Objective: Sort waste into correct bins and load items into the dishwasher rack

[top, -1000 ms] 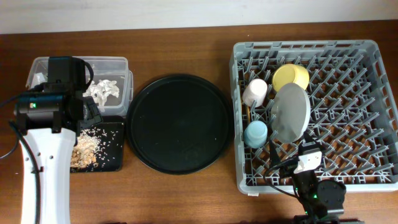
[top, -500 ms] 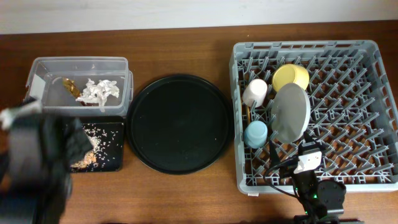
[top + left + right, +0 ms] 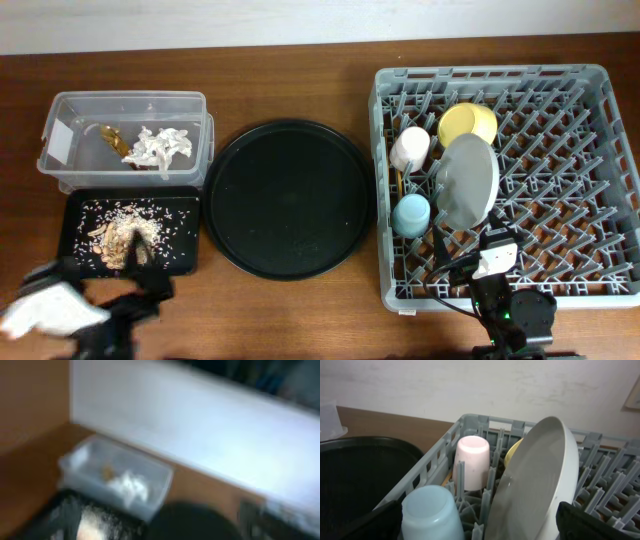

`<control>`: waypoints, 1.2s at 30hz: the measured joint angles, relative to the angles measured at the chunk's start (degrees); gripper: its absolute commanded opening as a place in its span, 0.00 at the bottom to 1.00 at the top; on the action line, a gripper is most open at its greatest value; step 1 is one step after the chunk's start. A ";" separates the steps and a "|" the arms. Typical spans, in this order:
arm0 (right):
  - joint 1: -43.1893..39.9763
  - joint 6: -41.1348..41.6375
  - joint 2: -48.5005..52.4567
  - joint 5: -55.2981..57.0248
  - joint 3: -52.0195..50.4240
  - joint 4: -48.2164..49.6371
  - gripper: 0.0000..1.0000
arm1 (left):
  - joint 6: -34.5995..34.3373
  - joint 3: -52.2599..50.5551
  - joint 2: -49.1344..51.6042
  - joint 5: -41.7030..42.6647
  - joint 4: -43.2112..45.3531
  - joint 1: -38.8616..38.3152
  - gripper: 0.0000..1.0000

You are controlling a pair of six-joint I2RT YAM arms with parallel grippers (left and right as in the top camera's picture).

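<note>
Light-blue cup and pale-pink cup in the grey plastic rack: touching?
Apart. Overhead shows the light-blue cup and pale-pink cup with bare rack pegs between them.

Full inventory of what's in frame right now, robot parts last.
tub: 1, clear, back left
tissue: 1, white, in tub
wrapper: 1, gold-brown, in tub
shallow tray: 1, black, in front of tub
food scraps: pile, beige, in shallow tray
round tray: 1, black, centre
rack: 1, grey, right
bowl: 1, yellow, in rack
pink cup: 1, in rack
blue cup: 1, in rack
plate: 1, grey-white, on edge in rack
table: 1, brown
left arm: 1, blurred, front left
right end effector: 1, black, open, rack's front
</note>
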 measured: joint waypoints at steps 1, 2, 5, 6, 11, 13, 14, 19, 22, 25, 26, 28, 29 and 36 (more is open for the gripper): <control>0.00 0.04 -0.02 0.00 -0.02 0.02 0.98 | -0.09 -6.71 -1.53 1.57 7.76 0.02 0.99; 0.00 0.02 -0.09 0.02 -0.04 0.09 0.98 | -0.07 -13.99 -2.99 3.96 18.71 0.17 0.99; 0.00 0.04 -0.09 0.00 -0.04 0.15 0.98 | -0.07 -32.02 -5.14 10.29 43.01 0.44 0.99; 0.00 0.00 -0.07 0.00 -0.04 0.20 0.98 | -0.07 -35.78 -5.20 11.80 45.99 0.44 0.99; 0.00 0.00 -0.07 0.00 -0.04 0.17 0.98 | -0.07 -52.39 -7.39 15.96 56.81 0.48 0.99; 0.00 0.02 -0.07 0.00 -0.04 0.17 0.98 | -0.07 -55.43 -9.55 16.72 56.92 1.09 0.99; 0.00 0.02 -0.07 0.02 -0.04 0.20 0.98 | -0.07 -55.95 -10.43 16.83 56.04 1.49 0.99; 0.00 0.00 -0.07 0.00 -0.04 0.20 0.98 | 0.70 -57.11 -14.58 16.94 43.15 5.42 0.99; 0.00 0.00 -0.07 0.00 -0.04 0.17 0.98 | 6.62 -57.18 -16.44 17.20 42.80 6.19 0.99; 0.00 -0.02 -0.07 0.00 -0.04 0.17 0.98 | 15.52 -57.18 -18.45 17.73 42.82 6.19 0.99; 0.00 0.02 -0.07 0.00 -0.04 0.17 0.98 | 17.94 -57.18 -18.95 17.84 42.82 6.19 0.99; 0.00 0.02 -0.07 0.00 -0.04 0.17 0.98 | 21.97 -57.18 -19.34 17.79 42.80 5.77 0.99; 0.00 0.02 -0.07 0.00 -0.04 0.17 0.98 | 23.80 -57.18 -19.37 17.84 42.82 4.98 0.99; 0.00 0.00 -0.07 0.00 -0.04 0.17 0.98 | 26.47 -57.18 -19.37 17.84 42.82 4.55 0.99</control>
